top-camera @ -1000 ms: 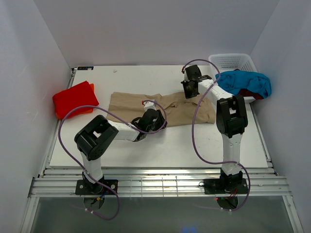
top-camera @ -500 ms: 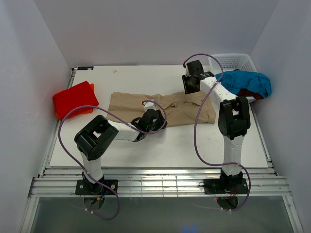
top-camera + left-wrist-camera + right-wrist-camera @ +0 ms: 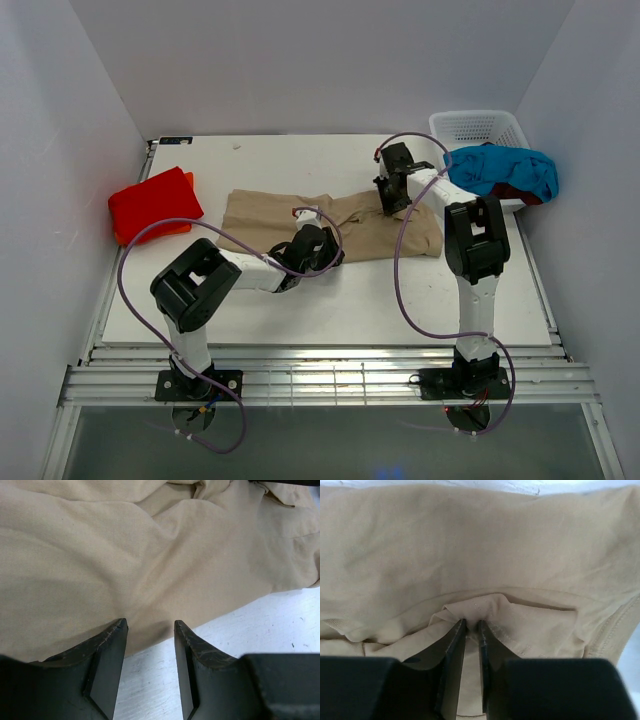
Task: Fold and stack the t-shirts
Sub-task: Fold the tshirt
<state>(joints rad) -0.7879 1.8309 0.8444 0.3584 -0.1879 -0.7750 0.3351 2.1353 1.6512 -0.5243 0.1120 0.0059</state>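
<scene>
- Four shirts are showing plainly on the desk (image 3: 300, 160): one tan shirt (image 3: 265, 212), one red shirt (image 3: 150, 205), one blue shirt (image 3: 500, 165) and one dark red shirt (image 3: 515, 192).
- One sliver of orange cloth (image 3: 189, 180) is peeking out from under the red shirt, which is lying folded by the desk's left edge.
- The tan shirt is lying spread across the middle of the desk, running left to right and rumpling toward its right end.
- The blue shirt is lying bunched over the near rim of the one white basket (image 3: 480, 125) at the far right corner, with the dark red shirt showing just beneath it.
- Two arms are reaching to the tan shirt.
- The left arm is lying low, its forearm stretching rightward along the desk to the shirt's near hem.
- The left gripper (image 3: 150, 624) is standing released, its jaws apart; the tips are resting right at the hem, with bare desk showing between them.
- The right arm is rising upright from its base, then stretching toward the far edge and bending down onto the shirt's far right part.
- The right gripper (image 3: 471, 622) is pointing down at the collar area, its jaws nearly together and pinching a small raised fold of the tan shirt at their tips.
</scene>
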